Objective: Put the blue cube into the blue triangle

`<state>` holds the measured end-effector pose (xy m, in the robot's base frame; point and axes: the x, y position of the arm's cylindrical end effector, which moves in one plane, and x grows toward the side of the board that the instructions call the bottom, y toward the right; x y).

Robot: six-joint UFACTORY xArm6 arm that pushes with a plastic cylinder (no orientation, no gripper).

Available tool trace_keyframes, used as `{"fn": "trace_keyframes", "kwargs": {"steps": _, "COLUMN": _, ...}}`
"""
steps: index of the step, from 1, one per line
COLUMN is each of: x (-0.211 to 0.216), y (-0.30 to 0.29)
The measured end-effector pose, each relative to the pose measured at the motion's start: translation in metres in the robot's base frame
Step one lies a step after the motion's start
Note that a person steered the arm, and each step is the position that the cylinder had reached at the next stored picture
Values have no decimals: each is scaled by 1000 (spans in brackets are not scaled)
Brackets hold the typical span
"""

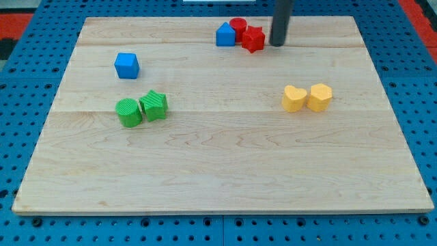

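Eight blocks sit on the wooden counter point(218, 171). Toward the view's left lies the blue cube point(126, 65), alone; below it a green cylinder point(128, 113) touches a green star point(154, 105). At the view's top the blue triangle point(225, 35) touches a red cylinder point(237, 27) and a red star point(253, 39). My tip point(276, 44) stands just right of that star, well apart from the cube; it is a bare rod with nothing to grasp. Right of it a yellow heart point(294, 98) touches a yellow hexagon point(319, 97).

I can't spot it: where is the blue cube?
The blue cube sits alone at the board's upper left, above the two green blocks.
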<state>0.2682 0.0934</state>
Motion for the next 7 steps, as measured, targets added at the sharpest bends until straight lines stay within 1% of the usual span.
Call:
{"fn": "trace_keyframes", "kwargs": {"steps": 1, "x": 0, "y": -12}}
{"fn": "trace_keyframes", "kwargs": {"steps": 2, "x": 16, "y": 2}}
{"fn": "trace_keyframes", "kwargs": {"steps": 3, "x": 74, "y": -11}}
{"fn": "trace_keyframes", "kwargs": {"steps": 4, "x": 97, "y": -104}}
{"fn": "trace_keyframes", "kwargs": {"steps": 5, "x": 97, "y": -198}}
{"fn": "trace_keyframes", "kwargs": {"steps": 6, "x": 103, "y": -233}}
{"fn": "trace_keyframes", "kwargs": {"steps": 7, "x": 91, "y": -275}}
